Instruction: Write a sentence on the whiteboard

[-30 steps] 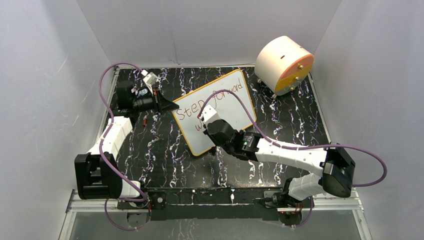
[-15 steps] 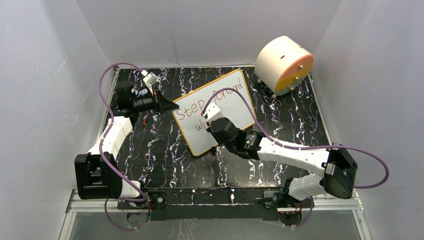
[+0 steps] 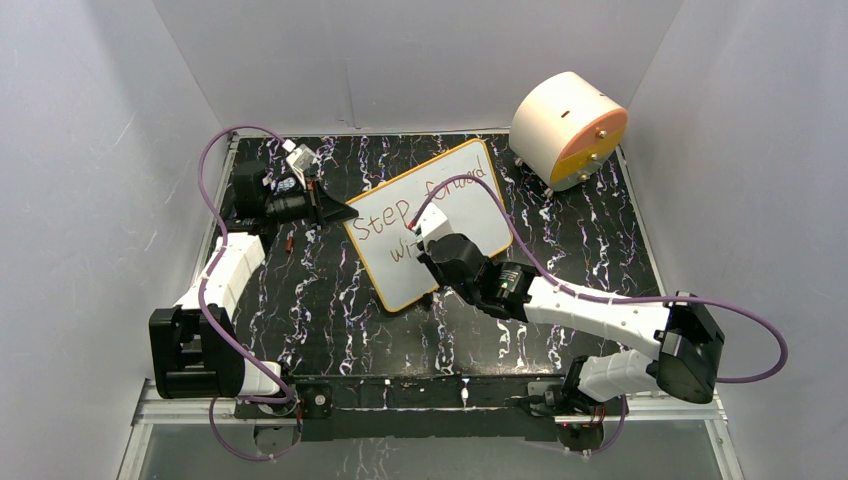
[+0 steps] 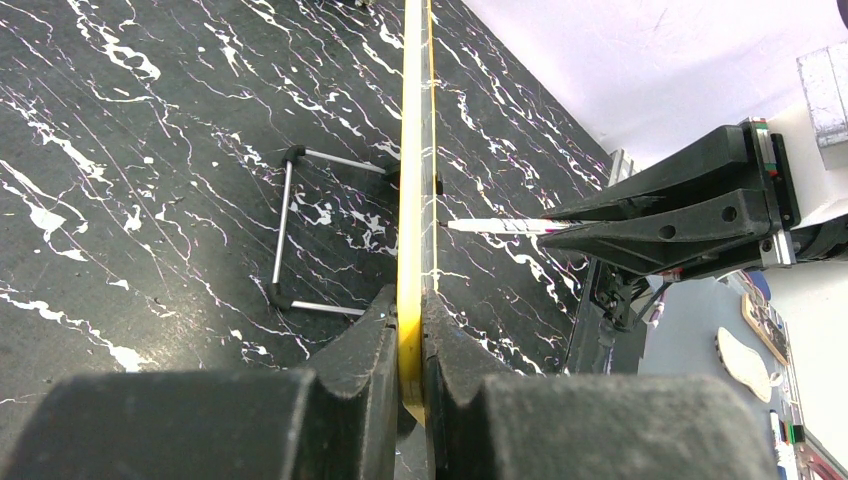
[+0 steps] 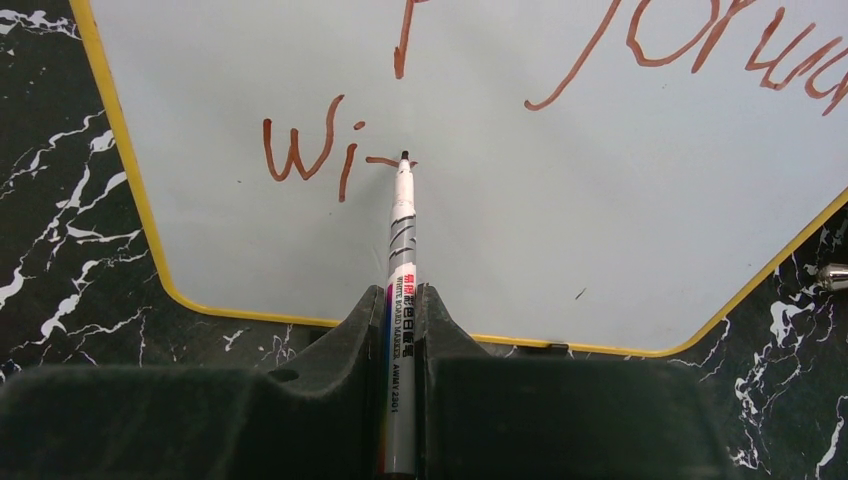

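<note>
The whiteboard (image 3: 470, 200), white with a thin yellow frame, stands tilted on the black marbled table. It shows edge-on in the left wrist view (image 4: 412, 200) and face-on in the right wrist view (image 5: 560, 220). The sentence (image 3: 385, 222) reads "Step forward" on the top line. Below it are "Wi" (image 5: 305, 155) and a short new stroke. My left gripper (image 3: 340, 212) (image 4: 410, 300) is shut on the board's left edge. My right gripper (image 3: 425, 240) (image 5: 402, 300) is shut on a grey whiteboard marker (image 5: 400, 260), also visible in the left wrist view (image 4: 500, 226). Its tip touches the board just right of "Wi".
A round peach-and-orange drum (image 3: 568, 128) stands at the back right corner. A wire stand (image 4: 285, 230) sits on the table behind the board. A small red item (image 3: 290, 242) lies near the left arm. White walls enclose three sides.
My right gripper has moved the marker rightward along the lower line, and the lower writing has grown to "Wi" plus a short stroke. The left gripper and board have stayed put.
</note>
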Controlling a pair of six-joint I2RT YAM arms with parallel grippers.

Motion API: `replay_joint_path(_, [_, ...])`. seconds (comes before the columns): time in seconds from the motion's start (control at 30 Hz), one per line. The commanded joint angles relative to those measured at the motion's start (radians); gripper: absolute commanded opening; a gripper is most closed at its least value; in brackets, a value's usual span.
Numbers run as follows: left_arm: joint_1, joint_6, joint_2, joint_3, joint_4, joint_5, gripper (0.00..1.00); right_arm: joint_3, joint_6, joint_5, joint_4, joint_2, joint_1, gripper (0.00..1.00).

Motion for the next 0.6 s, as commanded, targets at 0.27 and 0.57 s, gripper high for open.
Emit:
replay_joint_path(0.27, [-0.015, 0.047, 0.004, 0.004, -0.051, 0.026, 0.0, 0.039, -0.037, 0.002, 0.094, 0.026, -0.002, 0.0])
replay_joint_path(0.57, [-0.015, 0.047, 0.004, 0.004, -0.051, 0.027, 0.0, 0.048, -0.027, -0.012, 0.044, 0.045, -0.006, 0.0])
